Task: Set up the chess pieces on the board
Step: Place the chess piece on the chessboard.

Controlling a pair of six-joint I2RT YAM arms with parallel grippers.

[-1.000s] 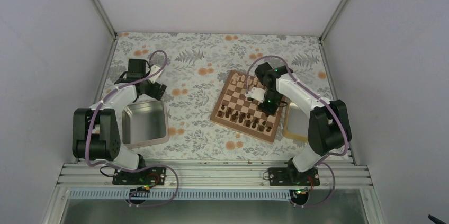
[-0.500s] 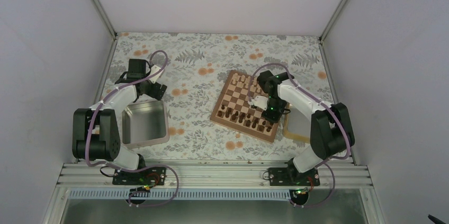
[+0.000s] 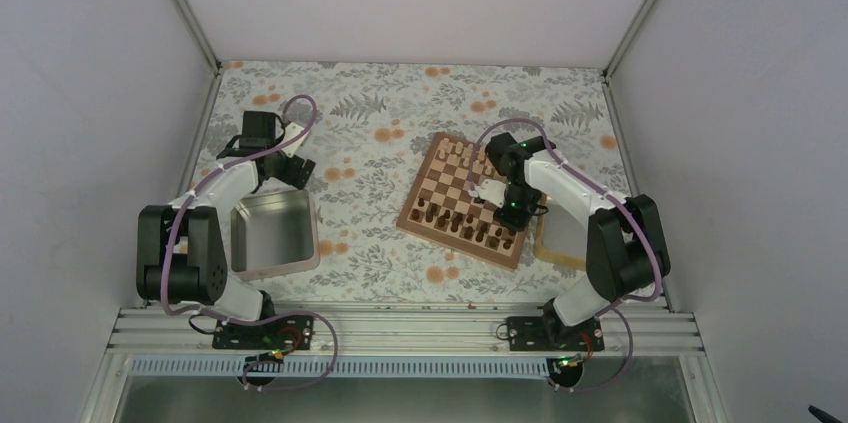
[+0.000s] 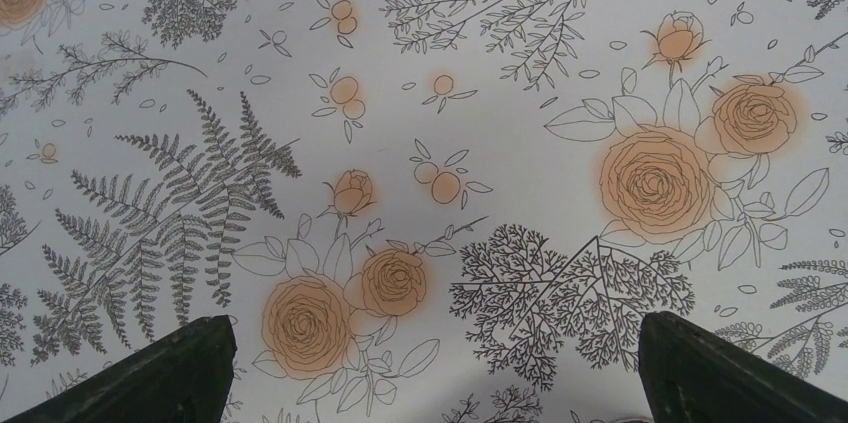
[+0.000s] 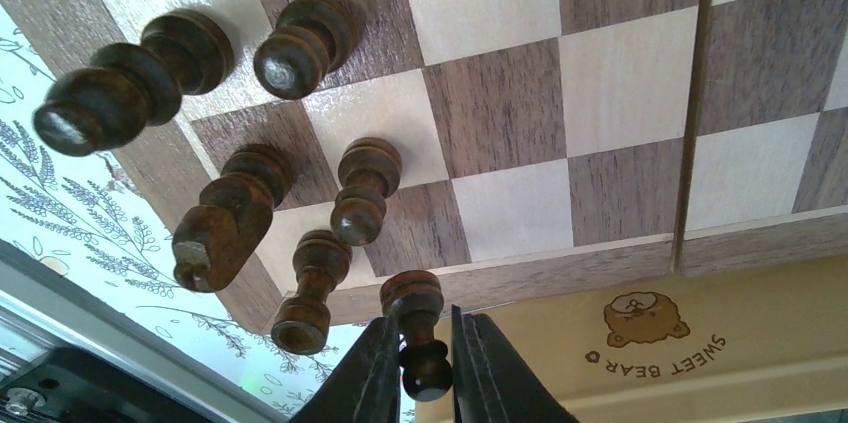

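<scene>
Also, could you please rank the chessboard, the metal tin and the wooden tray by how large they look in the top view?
1. chessboard, largest.
2. metal tin, clearly smaller.
3. wooden tray, smallest as seen, though the right arm covers much of it, so its rank against the tin is unsure.

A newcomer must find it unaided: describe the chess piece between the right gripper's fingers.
Find the board, then its edge beside the light tray printed with a bear. At the brown border there, a small dark pawn sits between the right gripper and its two dark fingers. Its dark neighbours all stand further in on the squares, with nothing around them.
</scene>
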